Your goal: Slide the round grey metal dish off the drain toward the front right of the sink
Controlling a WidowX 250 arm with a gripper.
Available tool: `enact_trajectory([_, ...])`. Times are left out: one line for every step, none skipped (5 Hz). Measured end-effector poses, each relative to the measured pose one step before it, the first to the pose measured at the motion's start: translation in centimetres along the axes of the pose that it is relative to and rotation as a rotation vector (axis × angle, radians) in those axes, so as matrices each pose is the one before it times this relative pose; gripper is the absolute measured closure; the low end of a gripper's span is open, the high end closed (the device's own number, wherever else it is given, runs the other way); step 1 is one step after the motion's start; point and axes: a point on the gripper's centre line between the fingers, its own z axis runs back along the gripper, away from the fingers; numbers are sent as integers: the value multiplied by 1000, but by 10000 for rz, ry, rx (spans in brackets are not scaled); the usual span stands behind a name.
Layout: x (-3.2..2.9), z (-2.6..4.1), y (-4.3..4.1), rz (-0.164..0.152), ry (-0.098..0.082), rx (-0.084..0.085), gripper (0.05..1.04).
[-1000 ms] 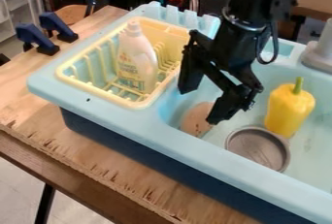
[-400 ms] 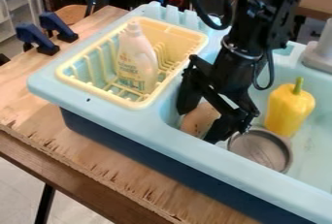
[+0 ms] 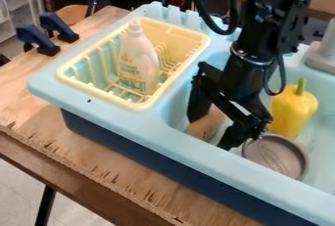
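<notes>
Both hand (image 3: 210, 133) and grey pan (image 3: 277, 157) have shifted toward the view's right, the fingers spread astride the tan object (image 3: 205, 125) in the sink (image 3: 171, 139), so centre them clear of the pan before closing gently

1 oblong, smooth-looking tan toy (image 3: 206, 124) lies in the basin of the light blue toy sink (image 3: 150, 124), close to the front wall. It sits between the 2 spread fingers of the gripper (image 3: 210, 131), which partly hide it; its exact kind is unclear.
</notes>
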Motion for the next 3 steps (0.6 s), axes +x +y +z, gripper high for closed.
enact_trajectory([333, 336, -806, -53, -336, -286, 73])
enact_trajectory([233, 356, -1131, 81, -696, -621, 73])
enact_trajectory([-13, -73, 20, 181, -144, -245, 73])
